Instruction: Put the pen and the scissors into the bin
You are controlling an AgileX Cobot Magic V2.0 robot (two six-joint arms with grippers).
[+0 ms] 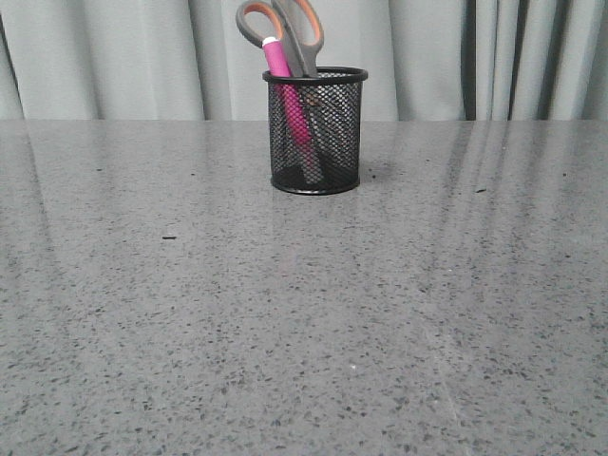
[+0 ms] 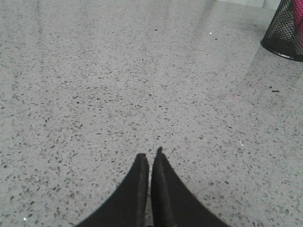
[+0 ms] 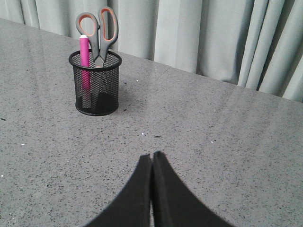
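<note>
A black wire-mesh bin (image 1: 315,131) stands at upper centre on a grey table (image 1: 304,323) speckled with dark flecks. A bright-pink pen (image 1: 285,90) with a whitish tip shows through the mesh. The scissors (image 1: 290,33) have grey handles lined orange. Pale grey-green curtains (image 1: 475,57) fill the top of the frame. Both grippers' fingers (image 3: 151,189) are black.

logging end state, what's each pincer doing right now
Left pincer: closed, holding nothing.
Right pincer: closed, holding nothing.
</note>
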